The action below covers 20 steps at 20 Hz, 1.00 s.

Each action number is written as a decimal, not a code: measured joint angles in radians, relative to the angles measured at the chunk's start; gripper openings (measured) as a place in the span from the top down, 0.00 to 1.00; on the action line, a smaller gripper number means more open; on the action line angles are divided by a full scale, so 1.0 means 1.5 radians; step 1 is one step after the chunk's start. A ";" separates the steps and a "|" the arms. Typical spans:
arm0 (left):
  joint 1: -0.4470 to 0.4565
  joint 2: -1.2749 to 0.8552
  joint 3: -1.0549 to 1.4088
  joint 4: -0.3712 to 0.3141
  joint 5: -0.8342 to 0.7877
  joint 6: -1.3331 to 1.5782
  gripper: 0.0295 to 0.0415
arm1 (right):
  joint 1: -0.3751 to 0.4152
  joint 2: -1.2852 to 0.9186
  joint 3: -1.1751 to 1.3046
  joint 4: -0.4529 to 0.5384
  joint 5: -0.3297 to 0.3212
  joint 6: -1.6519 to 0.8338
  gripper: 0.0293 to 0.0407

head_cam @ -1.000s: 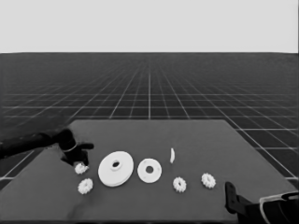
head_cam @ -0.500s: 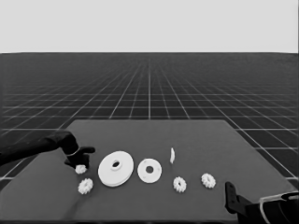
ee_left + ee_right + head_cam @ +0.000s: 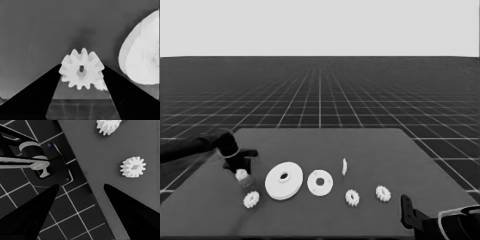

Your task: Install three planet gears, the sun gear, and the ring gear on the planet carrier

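Left arm point(image 3: 195, 146): a slim, dark, rounded limb, nearly black, ending in a bulbous black wrist and the left gripper point(image 3: 242, 167) with two long black fingers that show as flat, pointed, unmarked wedges point(image 3: 30, 100) in the left wrist view. Right arm point(image 3: 455, 225): black body edged by a thin pale curved band or cable, with a short, black, upright finger point(image 3: 406, 206); its own wedges point(image 3: 27, 215) are equally plain black.

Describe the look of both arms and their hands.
The left arm is black along the part in view, ending in a dark hand. The right arm is black near its hand with a pale grey band behind. Each hand has two long black fingers tapering to points.
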<state>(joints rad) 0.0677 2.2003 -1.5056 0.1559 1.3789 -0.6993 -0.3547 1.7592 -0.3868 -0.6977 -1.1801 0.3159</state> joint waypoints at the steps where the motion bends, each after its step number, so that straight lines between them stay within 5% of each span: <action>1: -0.022 -0.005 0.009 -0.013 0.016 -0.002 0.86 | 0.000 0.000 0.000 0.000 0.000 0.000 0.19; 8: -0.051 -0.009 0.016 -0.032 0.037 -0.003 0.86 | 0.000 0.000 0.000 0.000 0.000 0.000 0.19; 10: -0.058 0.246 0.096 0.006 0.096 -0.384 0.86 | 0.000 0.000 0.000 0.000 0.000 0.000 0.19; 12: -0.060 0.458 -0.068 -0.002 0.097 -0.391 0.86 | 0.000 0.000 0.000 0.000 0.000 0.000 0.19; 18: -0.059 0.568 -0.227 -0.008 0.089 -0.336 0.86 | 0.000 0.000 0.000 0.000 0.000 0.000 0.19; 20: 0.004 0.585 -0.275 0.049 0.061 -0.310 0.86 | 0.000 0.000 0.000 0.000 0.000 0.000 0.19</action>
<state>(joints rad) 0.0737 3.0777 -1.9188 0.2297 1.4701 -1.1642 -0.3547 1.7592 -0.3868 -0.6977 -1.1801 0.3159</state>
